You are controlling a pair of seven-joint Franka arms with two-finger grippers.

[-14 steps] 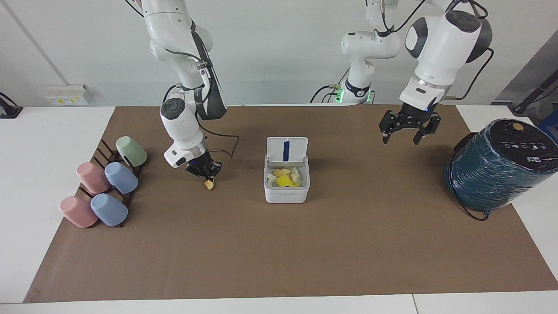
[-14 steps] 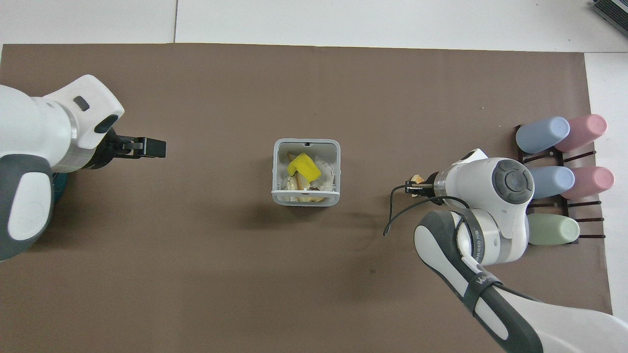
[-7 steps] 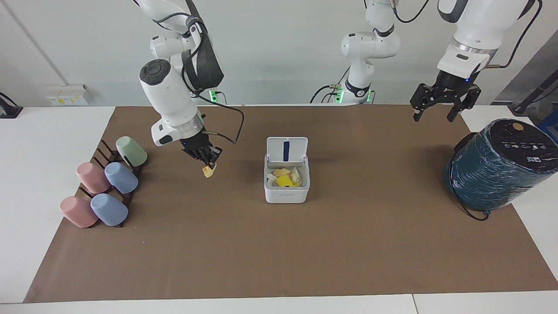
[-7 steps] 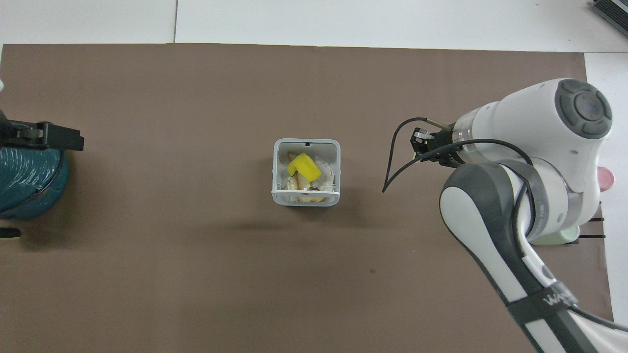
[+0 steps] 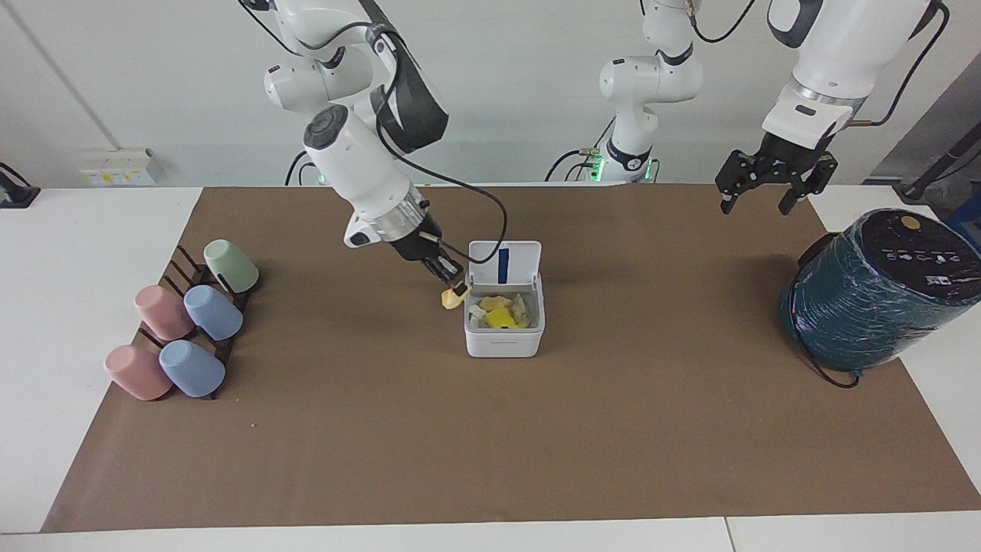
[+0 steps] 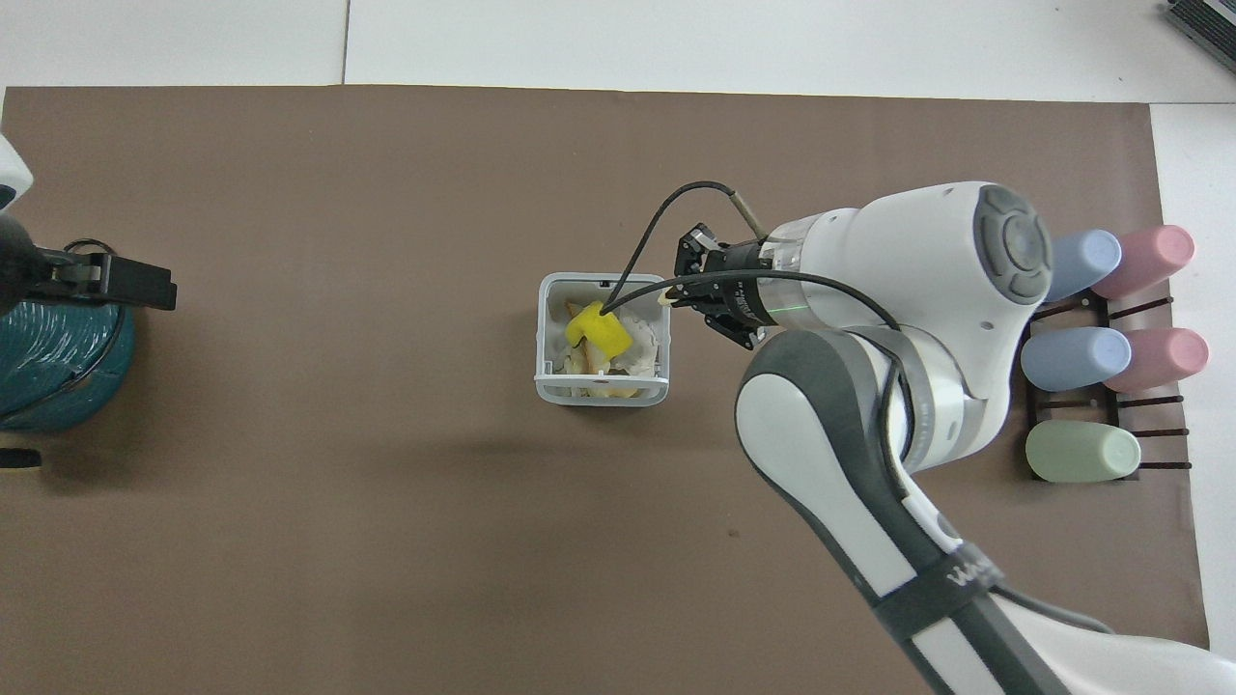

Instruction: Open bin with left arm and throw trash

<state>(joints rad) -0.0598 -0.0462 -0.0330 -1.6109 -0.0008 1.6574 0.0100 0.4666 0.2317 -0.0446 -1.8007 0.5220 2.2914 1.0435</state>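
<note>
The left gripper (image 5: 752, 201) waits spread wide and empty above the mat's edge near the teal cylinder (image 5: 877, 291). The right gripper (image 5: 455, 290) pinches a tan scrap (image 5: 451, 300) at its fingertips, raised just beside the open bin (image 5: 504, 337) (yellow piece (image 5: 498, 317) already inside).

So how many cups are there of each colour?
Pink cups: 2
Blue cups: 2
Green cup: 1
Total: 5 cups, all lying on the dark rack at the right arm's end of the table.
</note>
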